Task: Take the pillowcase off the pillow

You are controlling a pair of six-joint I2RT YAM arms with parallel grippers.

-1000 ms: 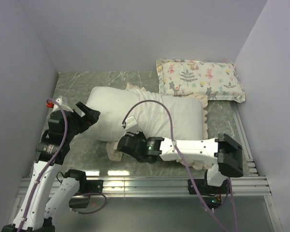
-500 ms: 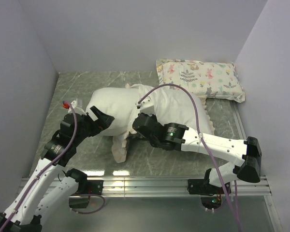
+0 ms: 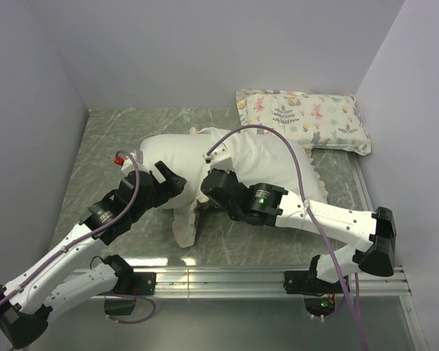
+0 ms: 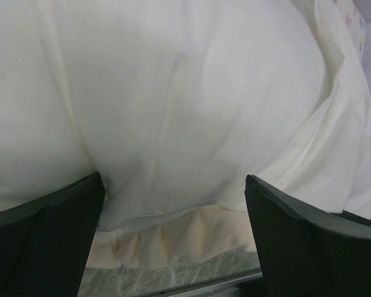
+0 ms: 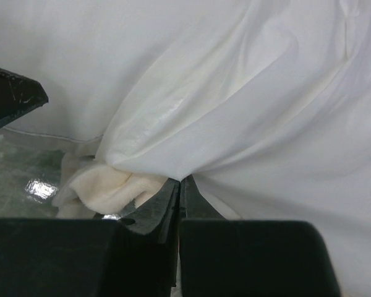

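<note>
The white pillow lies mid-table, its left end bare. The pillowcase, cream-white side out, covers its right part, and a ruffled frill hangs at the front. My left gripper is open, its jaws wide apart over the pillow's bare left part, with the frill below. My right gripper is shut on a bunched fold of the pillowcase, pinched at its tips and held well above the table. One finger of the left gripper shows at the left of the right wrist view.
A small floral animal-print pillow lies at the back right against the wall. Grey walls close in the left, back and right. A metal rail runs along the near edge. The marble tabletop shows at the back left.
My left gripper has moved right and forward until its jaws are over the pillow's left part. My right gripper has lifted the pillowcase fold up and back, bunching the cover; it has hardly moved lately.
</note>
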